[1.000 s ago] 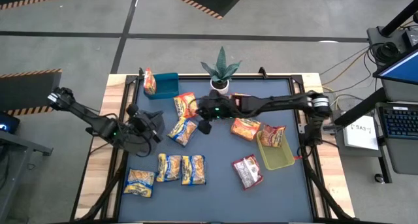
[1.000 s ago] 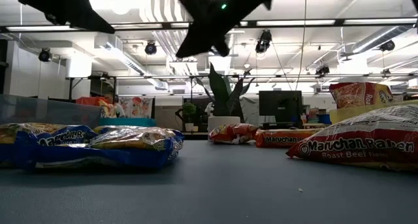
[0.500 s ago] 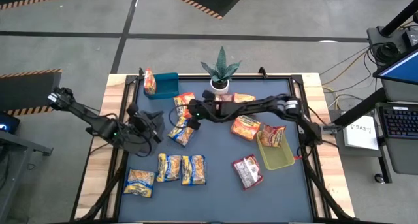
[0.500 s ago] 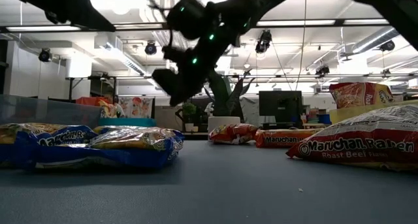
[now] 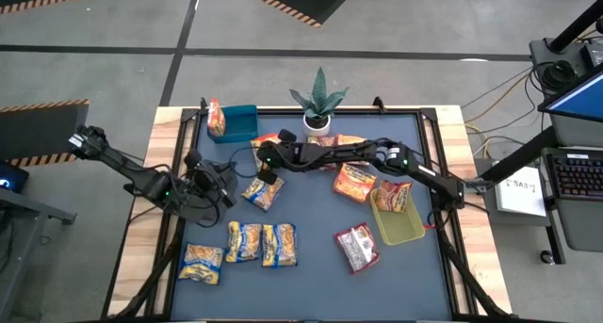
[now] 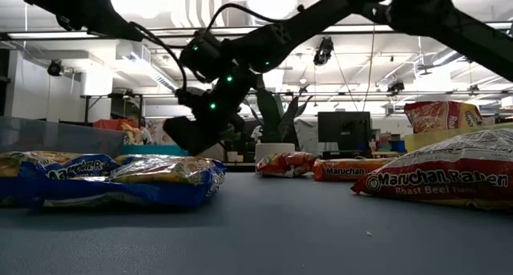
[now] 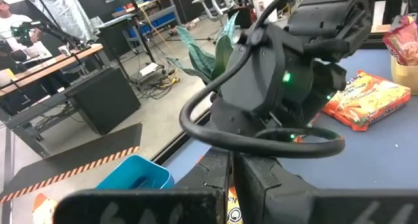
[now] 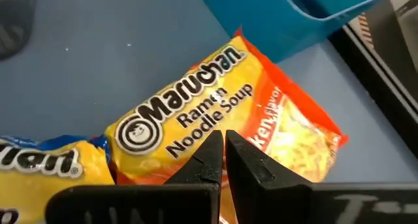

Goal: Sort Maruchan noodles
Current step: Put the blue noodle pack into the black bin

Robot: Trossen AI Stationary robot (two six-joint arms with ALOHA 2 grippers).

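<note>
Maruchan noodles: packets scattered across the dark table point(image 5: 311, 266). Orange-and-yellow packet point(image 8: 228, 126) lying flat near the blue bin point(image 5: 241, 121), directly beneath the right gripper point(image 5: 265, 167), fingers pressed together just above the wrapper, holding nothing. Yellow-and-blue packet point(image 5: 263, 191) just beside the orange one, toward the table's near side. Three more yellow-and-blue packets point(image 5: 261, 243) in a row farther forward. Orange packets point(image 5: 354, 184) near the yellow-green bin point(image 5: 399, 225), one propped inside it. Red-and-white packet point(image 5: 357, 247) flat beside that bin. Left gripper point(image 5: 218, 180) at the table's left edge, closed, empty, close to the right gripper. Potted plant point(image 5: 318, 104) at the far edge.
</note>
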